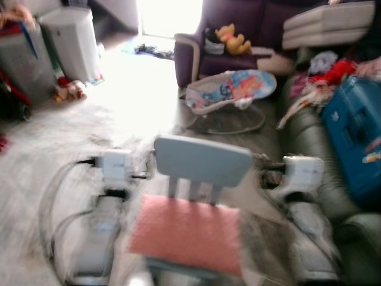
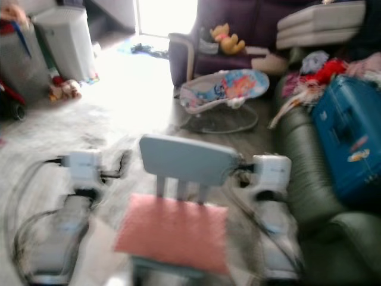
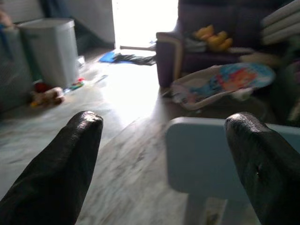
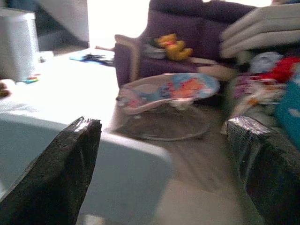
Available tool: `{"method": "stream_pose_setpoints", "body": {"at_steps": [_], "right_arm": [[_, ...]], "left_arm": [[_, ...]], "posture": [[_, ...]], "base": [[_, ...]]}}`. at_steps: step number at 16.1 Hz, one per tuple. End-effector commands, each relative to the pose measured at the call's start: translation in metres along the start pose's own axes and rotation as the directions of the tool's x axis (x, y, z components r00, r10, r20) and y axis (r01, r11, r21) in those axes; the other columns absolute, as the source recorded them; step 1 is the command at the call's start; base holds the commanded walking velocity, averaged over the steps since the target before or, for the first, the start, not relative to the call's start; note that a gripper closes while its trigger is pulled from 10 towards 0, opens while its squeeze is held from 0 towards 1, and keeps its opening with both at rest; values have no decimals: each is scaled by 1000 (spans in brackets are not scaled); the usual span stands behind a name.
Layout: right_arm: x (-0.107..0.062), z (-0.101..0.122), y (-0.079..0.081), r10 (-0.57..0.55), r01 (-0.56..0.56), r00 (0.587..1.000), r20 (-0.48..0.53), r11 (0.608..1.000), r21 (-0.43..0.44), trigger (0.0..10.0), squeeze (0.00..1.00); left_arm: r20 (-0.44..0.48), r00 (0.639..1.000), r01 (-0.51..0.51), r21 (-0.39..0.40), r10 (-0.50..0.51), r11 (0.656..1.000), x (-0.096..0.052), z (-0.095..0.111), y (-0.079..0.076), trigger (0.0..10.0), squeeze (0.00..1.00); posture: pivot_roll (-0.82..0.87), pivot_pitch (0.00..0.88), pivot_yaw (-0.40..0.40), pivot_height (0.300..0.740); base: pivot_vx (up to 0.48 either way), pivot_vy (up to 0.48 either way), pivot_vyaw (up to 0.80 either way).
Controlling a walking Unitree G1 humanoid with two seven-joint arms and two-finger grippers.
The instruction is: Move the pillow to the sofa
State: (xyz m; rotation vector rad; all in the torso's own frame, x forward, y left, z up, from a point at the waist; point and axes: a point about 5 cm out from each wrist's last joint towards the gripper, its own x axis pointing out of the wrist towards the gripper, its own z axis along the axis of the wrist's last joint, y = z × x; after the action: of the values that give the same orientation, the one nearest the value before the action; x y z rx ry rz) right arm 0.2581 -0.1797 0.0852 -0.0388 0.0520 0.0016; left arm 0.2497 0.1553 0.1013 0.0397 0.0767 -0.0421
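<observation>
Pink pillow (image 1: pixel 186 233) lying flat on the seat of a small pale blue chair (image 1: pixel 202 159) just ahead, blurred, flanked by both silver arms held forward, one on each side of the chair. Left gripper (image 3: pixel 164 154) spread wide with nothing between its black fingers (image 3: pixel 70 154), the chair back seen through the gap; right gripper (image 4: pixel 164 154) likewise wide apart and holding nothing. Beyond, a baby bouncer (image 1: pixel 232 90) on the floor before a purple armchair (image 1: pixel 223 36) carrying a yellow soft toy (image 1: pixel 232 39), and to the right what looks like a grey-green sofa (image 1: pixel 309 137) heaped with clothes and a blue case (image 1: pixel 356 131)
</observation>
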Motion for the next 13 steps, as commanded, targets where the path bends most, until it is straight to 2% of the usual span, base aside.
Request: {"method": "stream_pose_setpoints", "body": {"at_steps": [1,10,13], "right_arm": [[-3,-2,-11,-34,33,999,-16,999,-25,10000,0],[-2,-3,-11,-31,31,999,-17,999,-30,10000,0],[0,2,-6,-10,10,1000,-2,1000,-4,10000,0]], "left_arm": [[13,999,33,-12,-33,999,1,3,-9,10000,0],[-28,999,21,6,-20,1000,0,-3,-8,10000,0],[-66,996,64,43,-61,997,-1,-8,-7,10000,0]], "posture": [[45,0,-70,740],[40,0,-73,740],[38,0,-72,740]], "base": [[0,0,0],[0,0,0],[0,0,0]]}}
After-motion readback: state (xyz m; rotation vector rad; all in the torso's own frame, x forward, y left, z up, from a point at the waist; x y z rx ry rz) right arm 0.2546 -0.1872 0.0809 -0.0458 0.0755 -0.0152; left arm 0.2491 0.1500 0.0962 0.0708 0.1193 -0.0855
